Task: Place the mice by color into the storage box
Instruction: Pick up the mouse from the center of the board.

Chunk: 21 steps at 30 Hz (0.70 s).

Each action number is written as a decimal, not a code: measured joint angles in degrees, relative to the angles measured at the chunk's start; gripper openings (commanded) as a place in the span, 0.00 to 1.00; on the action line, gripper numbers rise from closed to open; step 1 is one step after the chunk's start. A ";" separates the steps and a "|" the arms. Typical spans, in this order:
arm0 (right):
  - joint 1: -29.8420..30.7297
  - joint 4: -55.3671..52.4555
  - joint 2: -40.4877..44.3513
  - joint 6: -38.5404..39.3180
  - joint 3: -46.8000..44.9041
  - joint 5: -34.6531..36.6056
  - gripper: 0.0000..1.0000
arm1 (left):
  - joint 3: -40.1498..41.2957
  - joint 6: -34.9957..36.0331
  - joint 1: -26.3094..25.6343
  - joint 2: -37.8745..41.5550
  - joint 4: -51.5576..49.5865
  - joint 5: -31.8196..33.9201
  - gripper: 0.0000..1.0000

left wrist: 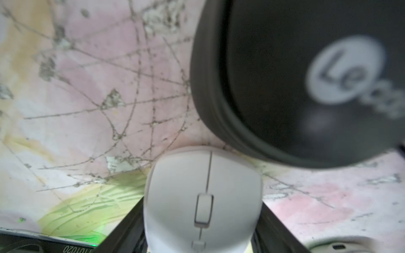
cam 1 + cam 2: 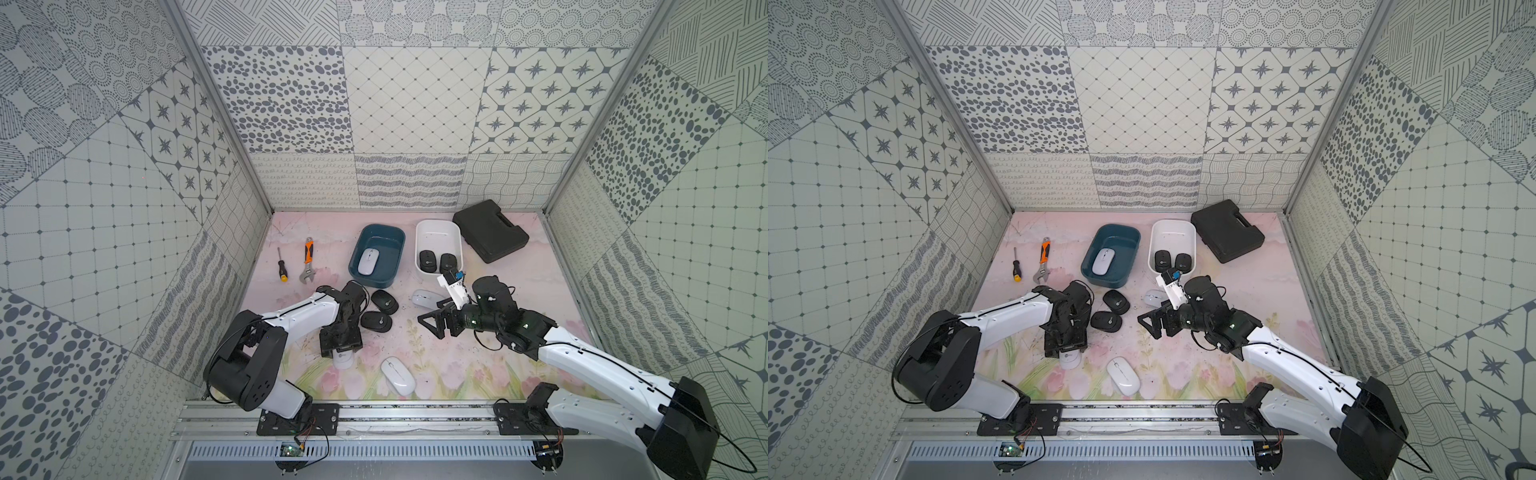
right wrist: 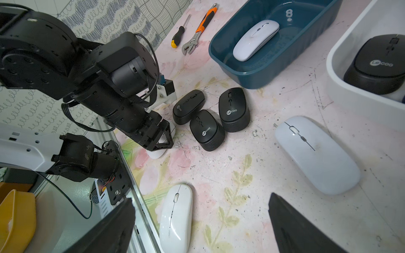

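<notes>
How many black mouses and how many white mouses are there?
Black mice: 5 (3 on the table, 2 in the white bin)
White mice: 4 (3 on the table, 1 in the blue bin)
Total: 9

Both top views look steeply down from high above the robot's base onto the whole table (image 2: 552,282). The left wrist camera hangs very close over a white mouse (image 1: 203,197). The right wrist camera, low over the table, looks slantwise toward the blue bin (image 3: 252,74), also in both top views.
</notes>
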<state>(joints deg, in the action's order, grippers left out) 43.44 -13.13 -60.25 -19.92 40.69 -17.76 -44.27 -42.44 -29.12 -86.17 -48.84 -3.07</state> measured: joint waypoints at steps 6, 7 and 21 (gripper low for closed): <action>0.11 0.04 -0.11 0.04 -0.04 0.50 0.99 | 0.11 0.31 -0.13 0.42 0.24 -0.11 0.58; 0.11 0.02 -0.11 0.04 -0.09 0.59 0.99 | 0.11 0.33 -0.20 0.52 0.24 -0.04 0.58; 0.26 0.52 -1.31 0.04 -0.33 3.50 0.99 | -3.02 0.42 -2.36 6.23 -2.62 0.63 0.52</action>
<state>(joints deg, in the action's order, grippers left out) 43.70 -12.60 -61.56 -19.88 40.36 -14.26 -47.29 -42.02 -31.48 -79.94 -51.46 -2.44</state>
